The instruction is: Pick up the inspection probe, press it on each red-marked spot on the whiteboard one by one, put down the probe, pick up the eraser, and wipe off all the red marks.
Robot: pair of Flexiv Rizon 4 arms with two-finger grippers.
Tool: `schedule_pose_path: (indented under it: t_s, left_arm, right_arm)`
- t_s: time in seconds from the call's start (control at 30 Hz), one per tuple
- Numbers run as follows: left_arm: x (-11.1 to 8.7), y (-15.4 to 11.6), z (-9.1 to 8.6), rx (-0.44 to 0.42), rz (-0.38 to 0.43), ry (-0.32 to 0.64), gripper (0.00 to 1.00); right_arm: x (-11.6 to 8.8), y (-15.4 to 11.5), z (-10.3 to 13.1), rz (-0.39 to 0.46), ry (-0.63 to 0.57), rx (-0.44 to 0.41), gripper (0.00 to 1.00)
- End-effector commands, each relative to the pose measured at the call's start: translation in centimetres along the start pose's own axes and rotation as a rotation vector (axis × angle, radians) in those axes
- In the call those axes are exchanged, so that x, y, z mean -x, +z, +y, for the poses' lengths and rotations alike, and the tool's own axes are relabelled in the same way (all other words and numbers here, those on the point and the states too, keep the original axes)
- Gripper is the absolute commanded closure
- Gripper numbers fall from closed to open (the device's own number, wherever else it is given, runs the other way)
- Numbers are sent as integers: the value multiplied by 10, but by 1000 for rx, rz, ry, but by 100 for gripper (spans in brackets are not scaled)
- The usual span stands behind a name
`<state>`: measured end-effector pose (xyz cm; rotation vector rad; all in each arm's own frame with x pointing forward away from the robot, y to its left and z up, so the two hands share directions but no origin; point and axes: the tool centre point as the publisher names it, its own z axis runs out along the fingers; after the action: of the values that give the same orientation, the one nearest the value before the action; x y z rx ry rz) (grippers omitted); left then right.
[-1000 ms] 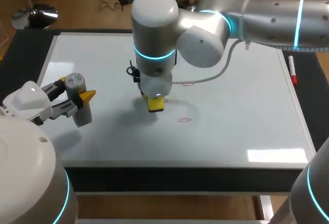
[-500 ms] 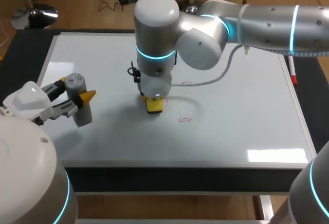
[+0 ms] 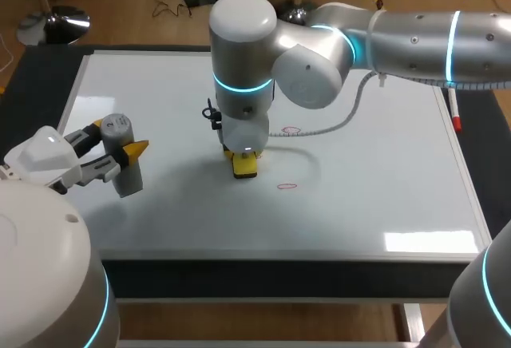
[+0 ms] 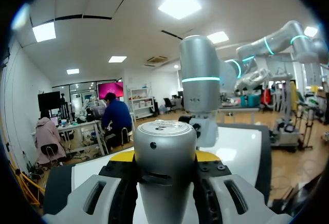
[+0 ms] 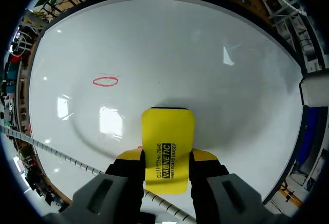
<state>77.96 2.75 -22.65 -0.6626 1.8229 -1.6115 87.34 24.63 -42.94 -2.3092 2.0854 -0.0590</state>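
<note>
The grey cylindrical probe [image 3: 122, 156] hangs above the whiteboard's [image 3: 367, 204] left side, with my left gripper [image 3: 120, 137] shut on it; in the left wrist view the probe [image 4: 165, 131] fills the gap between the fingers of that gripper [image 4: 165, 155]. My right gripper [image 3: 244, 156] points straight down at the board's middle, shut on the yellow eraser [image 3: 245, 167], which rests on the board. In the right wrist view the eraser [image 5: 168, 126] sticks out ahead of the gripper [image 5: 167, 155]. One red oval mark [image 3: 287, 186] lies right of the eraser, another [image 3: 291, 131] behind it. A red oval mark [image 5: 105, 81] shows ahead of the eraser.
A red marker pen [image 3: 454, 116] lies off the board's right edge. My right arm's grey cable [image 3: 319, 124] loops low over the board near the far mark. The board's right third is bare.
My right gripper has slid the eraser a little to the right on the board. The left arm and the probe have kept still.
</note>
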Motion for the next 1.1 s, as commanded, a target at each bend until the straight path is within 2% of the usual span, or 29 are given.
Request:
schedule_pose_path:
  t_s: [0.03, 0.37, 0.77, 0.93, 1.1]
  left_arm:
    - [0, 2, -1, 1, -4, 1, 100]
    - [0, 2, -1, 1, -4, 1, 100]
    - [0, 2, -1, 1, -4, 1, 100]
    - [0, 2, -1, 1, -4, 1, 100]
    - [0, 2, -1, 1, -4, 1, 100]
  right_arm:
    - [-7, 1, -4, 13, 8, 6, 100]
    - [-37, 8, -7, 37, 56, 13, 100]
    - [-64, 1, -10, 50, 105, 0, 100]
    - [-66, -10, -14, 34, 111, -17, 100]
    - [-68, -38, -20, -13, 112, -16, 100]
